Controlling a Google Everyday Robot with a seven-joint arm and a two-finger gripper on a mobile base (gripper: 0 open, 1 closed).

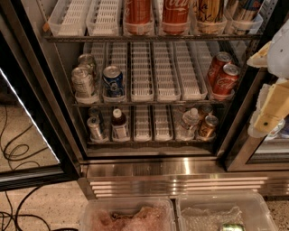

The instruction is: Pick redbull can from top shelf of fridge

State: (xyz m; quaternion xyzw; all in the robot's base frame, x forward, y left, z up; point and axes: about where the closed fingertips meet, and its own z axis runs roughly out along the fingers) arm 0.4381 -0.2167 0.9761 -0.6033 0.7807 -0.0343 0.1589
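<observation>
Currently your gripper (270,97) hangs right of the fridge (180,171), fully open; you risk toppling the gold can (210,11) crowding the redbull can (244,10) on the top shelf (90,38).

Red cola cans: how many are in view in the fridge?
4. Two red cola cans on the top shelf, two more at the middle rack's right end. Others may hide behind. The gripper is at the right edge, outside the fridge.
</observation>
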